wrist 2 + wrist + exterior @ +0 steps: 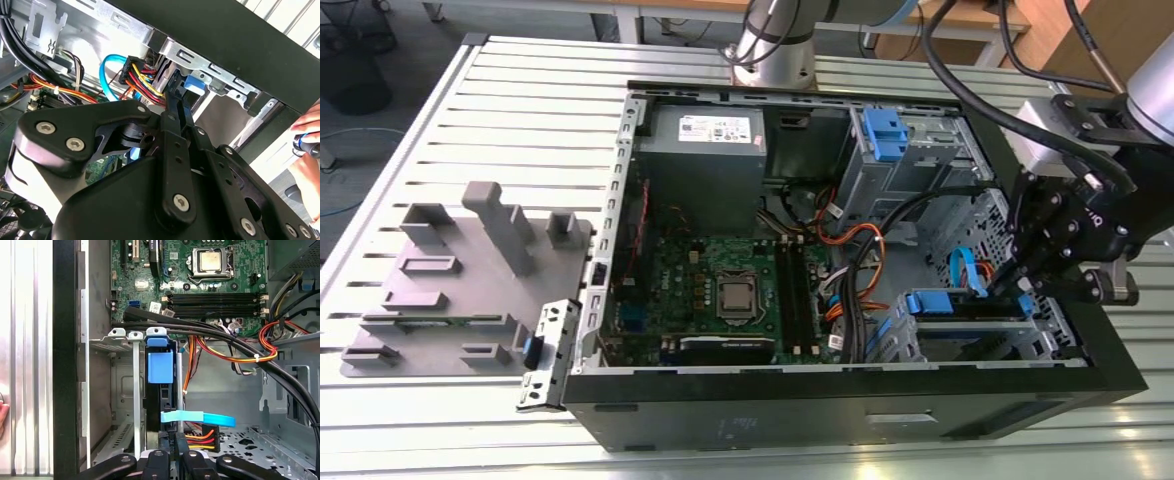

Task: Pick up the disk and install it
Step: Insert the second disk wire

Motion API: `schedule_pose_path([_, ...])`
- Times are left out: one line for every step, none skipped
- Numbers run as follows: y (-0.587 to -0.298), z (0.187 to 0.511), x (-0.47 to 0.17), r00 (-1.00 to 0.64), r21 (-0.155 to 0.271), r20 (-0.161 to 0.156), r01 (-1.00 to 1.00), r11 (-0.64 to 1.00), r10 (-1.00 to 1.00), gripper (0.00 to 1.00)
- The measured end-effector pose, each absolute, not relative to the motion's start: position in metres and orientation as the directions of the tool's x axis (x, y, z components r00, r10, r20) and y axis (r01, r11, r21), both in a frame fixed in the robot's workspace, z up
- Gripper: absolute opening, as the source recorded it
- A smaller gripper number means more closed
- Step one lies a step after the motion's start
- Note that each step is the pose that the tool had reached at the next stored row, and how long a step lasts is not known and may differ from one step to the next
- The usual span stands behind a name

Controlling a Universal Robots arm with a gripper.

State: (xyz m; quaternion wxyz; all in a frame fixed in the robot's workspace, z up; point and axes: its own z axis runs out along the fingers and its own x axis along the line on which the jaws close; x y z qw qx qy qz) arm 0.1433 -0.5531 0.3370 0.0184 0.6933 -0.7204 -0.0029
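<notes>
On the exterior view's left, a grey plastic fixture (454, 270) is seen standing on the slatted metal table (520, 100). Just beside it, an open computer case (827, 405) is laid on its side. Inside, a grey metal box (704, 140) is noted at the far end, with the green motherboard (720, 285) nearer the camera. Orange and black cables (854, 250) are routed between the motherboard and the drive bays.

Further right, the disk (945, 303) is found in the lower drive cage, against the case's wall at the exterior view's right. In the first wrist view the disk (160, 365) is shown edge-on and upright in the cage, blue rail outward, with a light-blue flat cable (197, 417) crossing near it.

The gripper (1017, 290) is positioned over the disk's end. Its jaws are drawn close together. Whether anything is clamped between them cannot be told. In the second wrist view, a hand (307, 135) is recorded outside the case.
</notes>
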Motion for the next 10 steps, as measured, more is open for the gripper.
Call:
schedule_pose_path([-0.5531,0.3370,0.1429,-0.038,0.030,0.022,-0.999,0.039,-0.999,0.17])
schedule_pose_path([-0.5531,0.3370,0.1425,-0.038,0.029,0.022,-0.999,0.039,-0.999,0.17])
schedule_pose_path([-0.5532,0.3370,0.1422,-0.038,0.029,0.022,-0.999,0.039,-0.999,0.17])
schedule_pose_path([-0.5532,0.3370,0.1421,-0.038,0.029,0.022,-0.999,0.039,-0.999,0.17])
schedule_pose_path([-0.5533,0.3371,0.1421,-0.038,0.029,0.023,-0.999,0.038,-0.999,0.17])
schedule_pose_path([-0.5536,0.3371,0.1420,-0.038,0.029,0.023,-0.999,0.039,-0.999,0.17])
schedule_pose_path([-0.5537,0.3370,0.1418,-0.038,0.029,0.022,-0.999,0.039,-0.999,0.17])
schedule_pose_path([-0.5538,0.3368,0.1417,-0.038,0.029,0.022,-0.999,0.039,-0.999,0.17])
schedule_pose_path([-0.5539,0.3367,0.1416,-0.038,0.029,0.023,-0.999,0.039,-0.999,0.17])
schedule_pose_path([-0.5539,0.3365,0.1414,-0.038,0.029,0.023,-0.999,0.039,-0.999,0.17])
